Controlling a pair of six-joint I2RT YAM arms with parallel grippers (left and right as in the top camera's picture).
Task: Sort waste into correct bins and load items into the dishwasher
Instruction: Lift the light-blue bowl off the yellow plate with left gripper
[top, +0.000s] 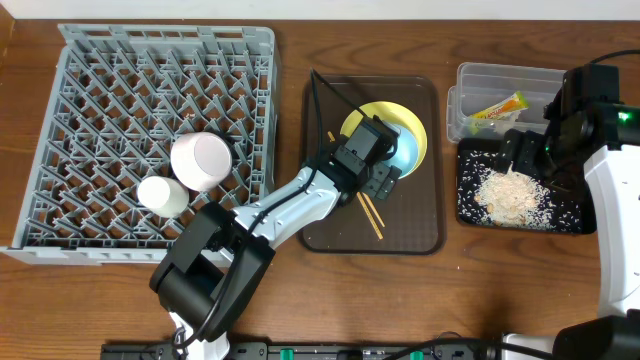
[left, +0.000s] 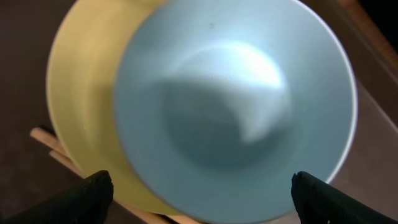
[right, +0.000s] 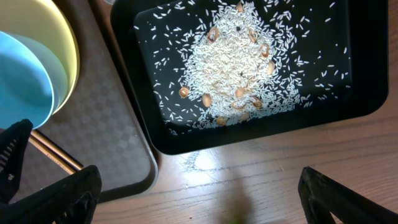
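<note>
Left to right: large square grey plastic dish rack (top: 100, 120) already holds the pinkish-white bowl (top: 203, 160) and the small white cup (top: 163, 196), side by side near its front right. Left gripper (top: 385, 180) hangs over the dark brown serving tray (top: 420, 235), jaws wide apart, nothing clamped. Wrist view puts the round light blue bowl (left: 236, 112) straight below and between the fingertips (left: 93, 193), mouth up, sitting on the round yellow plate (left: 81, 93), offset to the plate's right. Can't tell whether the tips touch it. Bowl is round, so no long axis to line up; the thin wooden chopsticks (top: 370, 212) lie diagonally under the plate edge, near the pincer. Left arm is clearly nearer, and the rack lies to its left, so I'd expect a rim grab and a carry left. Further right, the crumpled yellow-green snack wrapper (top: 497, 107) is in the clear plastic rectangular tub (top: 470, 75), and the whitish rice scraps (right: 230, 74) are in the shallow black rectangular tray (right: 143, 134). Right gripper (right: 199, 205) is fully apart, empty, by that tray's near edge.
</note>
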